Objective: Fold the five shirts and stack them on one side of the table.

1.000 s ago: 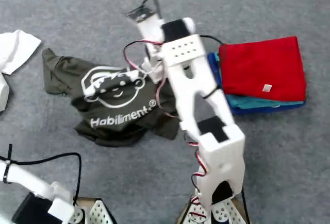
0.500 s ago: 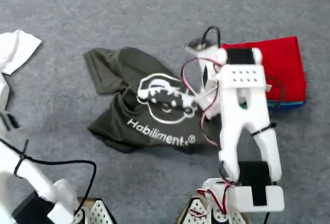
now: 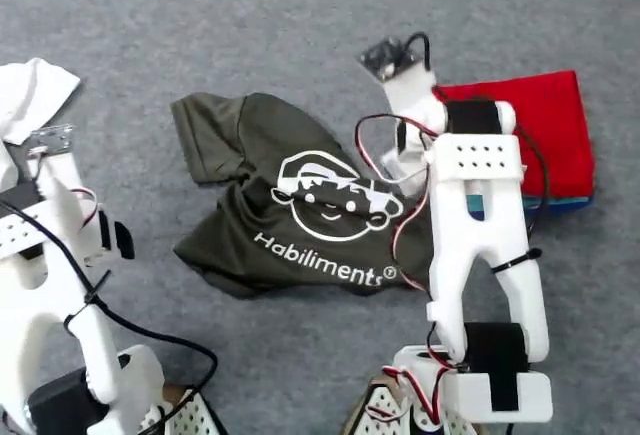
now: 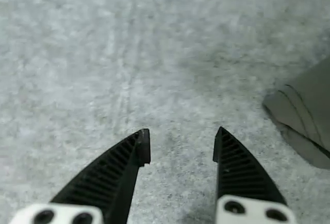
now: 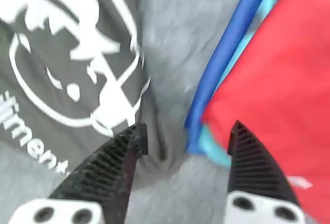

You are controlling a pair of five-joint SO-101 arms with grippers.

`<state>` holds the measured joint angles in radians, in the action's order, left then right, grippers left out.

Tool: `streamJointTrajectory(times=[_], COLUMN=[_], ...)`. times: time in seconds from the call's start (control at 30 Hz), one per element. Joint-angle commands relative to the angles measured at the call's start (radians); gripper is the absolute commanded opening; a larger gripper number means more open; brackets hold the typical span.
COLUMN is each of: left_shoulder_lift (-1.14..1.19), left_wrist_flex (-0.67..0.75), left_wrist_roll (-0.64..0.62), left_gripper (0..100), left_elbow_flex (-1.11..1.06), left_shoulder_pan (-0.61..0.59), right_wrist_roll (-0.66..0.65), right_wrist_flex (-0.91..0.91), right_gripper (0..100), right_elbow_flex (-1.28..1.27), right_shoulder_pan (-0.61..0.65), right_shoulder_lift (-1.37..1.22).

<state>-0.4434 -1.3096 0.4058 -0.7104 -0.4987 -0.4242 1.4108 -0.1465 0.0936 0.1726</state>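
Observation:
A dark olive shirt [image 3: 290,210] with a white cartoon print lies crumpled in the middle of the grey table. A folded stack [image 3: 520,145] sits to its right: red on top, teal and blue beneath. My right gripper [image 5: 185,131] hangs open over the gap between the olive shirt [image 5: 67,64] and the stack [image 5: 278,80], holding nothing. The right arm [image 3: 470,205] stands between shirt and stack in the high view. My left gripper [image 4: 180,144] is open above bare table, with an edge of the olive shirt [image 4: 304,116] off to one side. A white shirt [image 3: 30,95] lies at the far left.
The left arm [image 3: 55,255] rises along the table's left edge. Both arm bases [image 3: 440,405] sit at the near edge. Grey table surface [image 3: 200,35] stretches open behind the olive shirt.
The right arm has swung right, dragging the olive shirt toward the stack and spreading it, and now stands open beside it. The left arm has moved into view at the left.

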Motion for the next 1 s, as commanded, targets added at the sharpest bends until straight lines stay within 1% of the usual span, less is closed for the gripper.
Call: streamJointTrajectory(times=[0.0, 0.07, 0.13, 0.23, 0.37, 0.43, 0.5, 0.63, 0.77, 0.97], left_shoulder_lift=[-0.031, -0.031, -0.030, -0.030, -0.030, -0.030, -0.028, -0.028, -0.028, -0.028], left_wrist_flex=[-0.008, -0.005, -0.003, -0.002, 0.006, 0.034, 0.060, 0.153, 0.242, 0.253], left_wrist_roll=[-0.006, -0.006, -0.011, -0.063, -0.115, -0.130, -0.147, -0.172, -0.213, -0.290], left_gripper=[21, 21, 21, 21, 21, 21, 21, 21, 21, 21], left_elbow_flex=[0.000, 0.000, -0.002, 0.000, -0.002, -0.005, -0.005, -0.063, -0.164, -0.235], left_shoulder_pan=[0.066, 0.109, 0.161, 0.242, 0.342, 0.373, 0.382, 0.384, 0.387, 0.470], right_wrist_roll=[0.051, 0.075, 0.081, 0.103, 0.175, 0.215, 0.258, 0.273, 0.275, 0.273], right_wrist_flex=[-0.026, -0.054, -0.127, -0.253, -0.431, -0.542, -0.609, -0.562, -0.485, -0.460], right_gripper=[23.4, 20.7, 19.2, 19.2, 18.9, 18.9, 18.9, 18.9, 18.9, 18.9], right_elbow_flex=[0.180, 0.232, 0.234, 0.240, 0.272, 0.300, 0.349, 0.458, 0.561, 0.639], right_shoulder_pan=[0.035, 0.088, 0.145, 0.216, 0.243, 0.245, 0.251, 0.262, 0.257, 0.262], right_shoulder_lift=[0.031, 0.013, -0.039, -0.196, -0.453, -0.584, -0.693, -0.819, -0.871, -0.929])
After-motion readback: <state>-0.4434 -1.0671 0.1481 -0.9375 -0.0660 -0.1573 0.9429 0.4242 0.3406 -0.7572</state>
